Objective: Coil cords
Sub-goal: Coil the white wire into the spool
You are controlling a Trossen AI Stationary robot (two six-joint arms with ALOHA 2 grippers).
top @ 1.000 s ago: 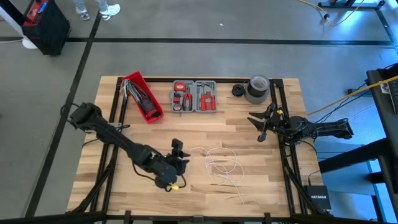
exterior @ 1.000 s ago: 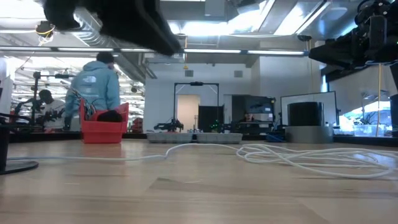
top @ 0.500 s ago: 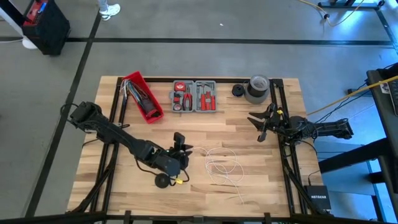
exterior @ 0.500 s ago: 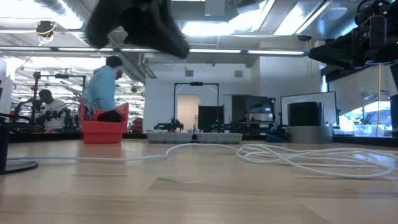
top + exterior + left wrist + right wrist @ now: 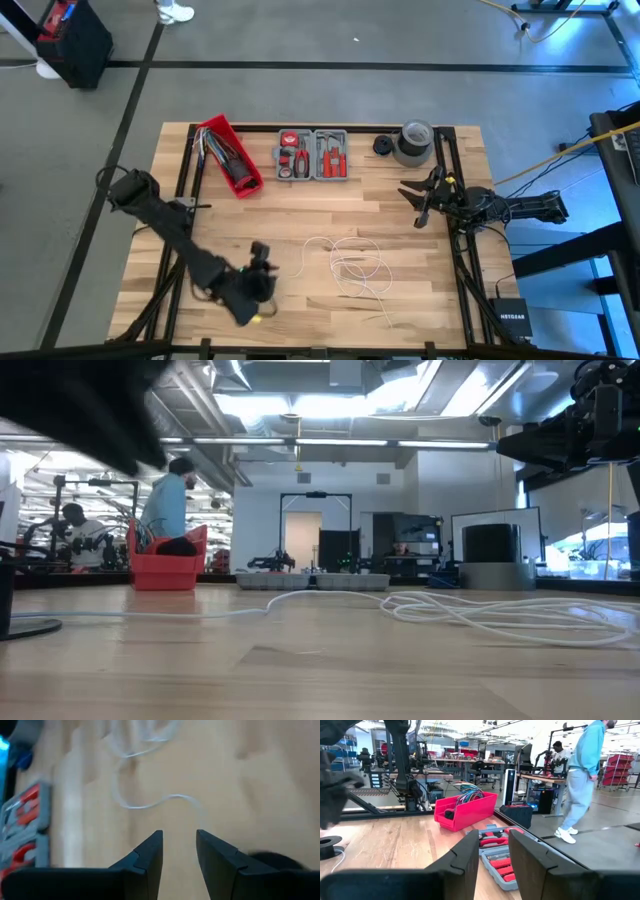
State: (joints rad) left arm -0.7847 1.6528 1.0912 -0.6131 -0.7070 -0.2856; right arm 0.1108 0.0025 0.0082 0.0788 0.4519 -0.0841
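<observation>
White cord (image 5: 358, 268) on pale striped wood table (image 5: 420, 300); bright red bin (image 5: 229, 155) of multicoloured wires; grey tool case (image 5: 312, 154) with red-handled tools; grey tape roll (image 5: 414, 143); black grippers

On the wooden table (image 5: 400, 300), a red bin (image 5: 229, 156) of cables sits at eleven o'clock, a grey tool case (image 5: 312, 154) at twelve, a grey tape roll (image 5: 414, 143) at one, while a person (image 5: 582, 775) walks beyond.

Left wrist view smeared, white cord (image 5: 150, 802) faint, tool case (image 5: 22, 827) cut off, perhaps
</observation>
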